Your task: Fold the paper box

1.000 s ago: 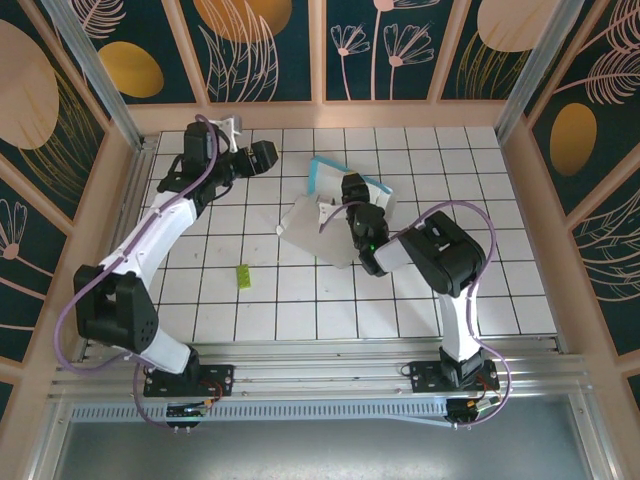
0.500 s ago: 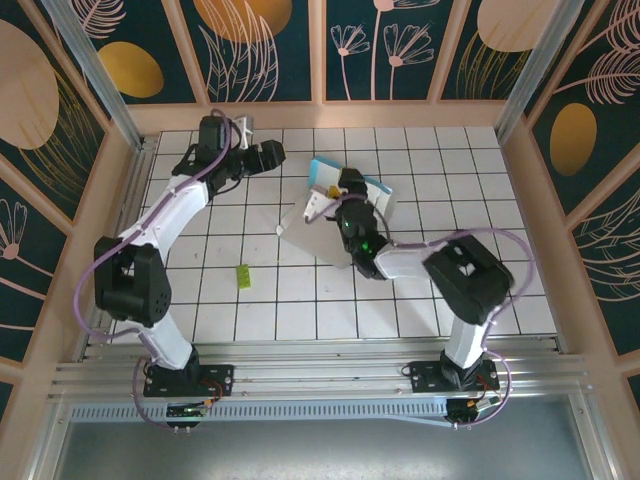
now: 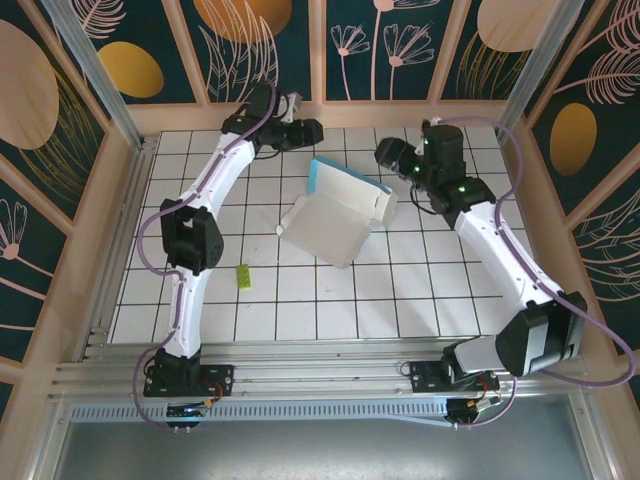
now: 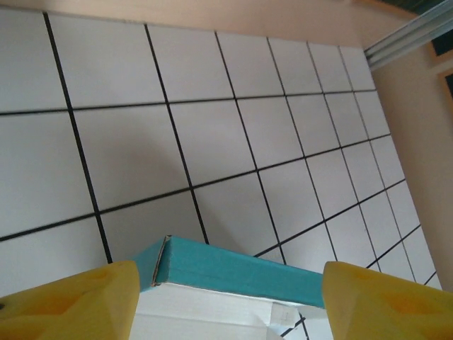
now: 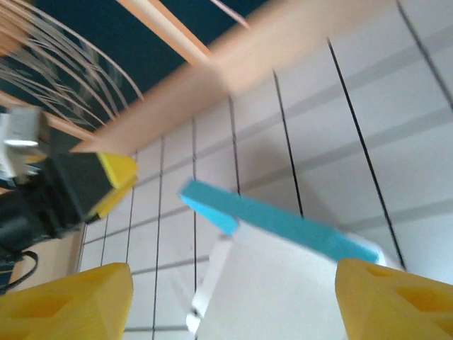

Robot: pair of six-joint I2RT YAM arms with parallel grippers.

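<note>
The paper box (image 3: pixel 335 215) lies partly folded in the middle of the tiled table, whitish face up, with a cyan wall (image 3: pixel 345 178) raised along its far edge. My left gripper (image 3: pixel 308 131) hovers open by the back wall, beyond the box's far left corner and apart from it. In the left wrist view the cyan wall (image 4: pixel 233 273) sits below and between the yellow fingertips (image 4: pixel 71 301). My right gripper (image 3: pixel 386 152) is open above the table just past the box's far right corner. The right wrist view looks across the box (image 5: pixel 297 283) towards the left gripper (image 5: pixel 106 177).
A small yellow-green scrap (image 3: pixel 243 277) lies on the tiles near the left arm. A wooden rim (image 3: pixel 320 112) bounds the table at the back. Metal posts (image 3: pixel 530 70) stand at the back corners.
The right gripper has let go of the box and swung up to the back right. The left gripper has travelled right along the back wall. The box looks unchanged.
</note>
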